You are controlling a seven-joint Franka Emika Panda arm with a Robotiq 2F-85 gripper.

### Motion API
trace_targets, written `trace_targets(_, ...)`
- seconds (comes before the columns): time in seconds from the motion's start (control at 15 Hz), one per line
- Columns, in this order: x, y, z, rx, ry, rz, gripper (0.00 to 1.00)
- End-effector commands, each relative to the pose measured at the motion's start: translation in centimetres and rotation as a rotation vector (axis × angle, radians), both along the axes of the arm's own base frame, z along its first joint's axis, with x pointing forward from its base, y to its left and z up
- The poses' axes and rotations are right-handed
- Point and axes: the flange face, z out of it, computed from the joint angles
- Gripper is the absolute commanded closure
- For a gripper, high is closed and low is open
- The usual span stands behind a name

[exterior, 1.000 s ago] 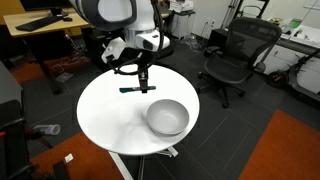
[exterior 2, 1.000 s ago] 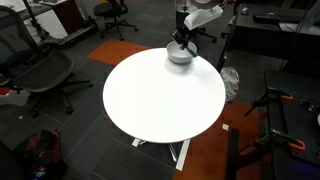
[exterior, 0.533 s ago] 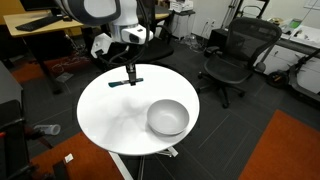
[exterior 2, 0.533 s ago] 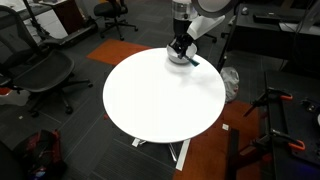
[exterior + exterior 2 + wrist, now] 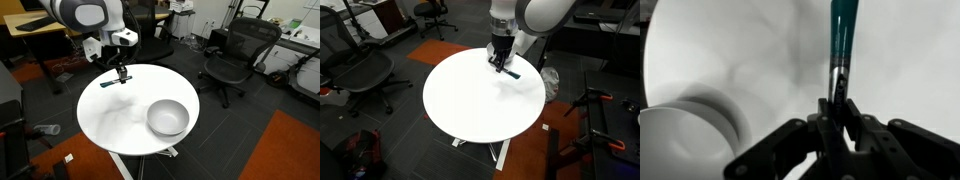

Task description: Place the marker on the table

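Observation:
My gripper is shut on the marker, a slim dark teal stick, and holds it level well above the round white table near its far edge. In an exterior view the gripper holds the marker over the table. In the wrist view the marker runs up from between the closed fingers, with the white tabletop below. The silver-grey bowl sits on the table, apart from the gripper, and shows at the lower left of the wrist view.
Black office chairs stand around the table. A wooden desk is behind the arm. A tripod stand is beside the table. Orange carpet patches lie on the dark floor.
The arm has carried the marker away from the bowl across the table towards its edge, and the marker is slightly lower, still well above the tabletop. The bowl has not moved.

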Motion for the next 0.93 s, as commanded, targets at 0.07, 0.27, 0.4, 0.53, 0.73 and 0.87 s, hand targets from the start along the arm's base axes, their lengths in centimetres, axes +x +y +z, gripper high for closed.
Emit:
trace_targets(0.07,-0.6,1.6,-1.8,0.009,-0.053,0.069,0.95)
trace_targets(0.27,0.0,1.9,-3.4,0.016,-0.059,0.071,0.95)
trace_targets(0.4,0.3,1.8,-4.3,0.018,-0.053,0.067,0.95)
trace_targets(0.53,0.6,1.7,-5.1,0.018,-0.047,0.064,0.95)
trace_targets(0.73,1.4,1.3,-5.9,0.015,-0.045,0.057,0.95)
trace_targets(0.87,2.0,1.0,-6.4,0.015,-0.044,0.053,0.95)
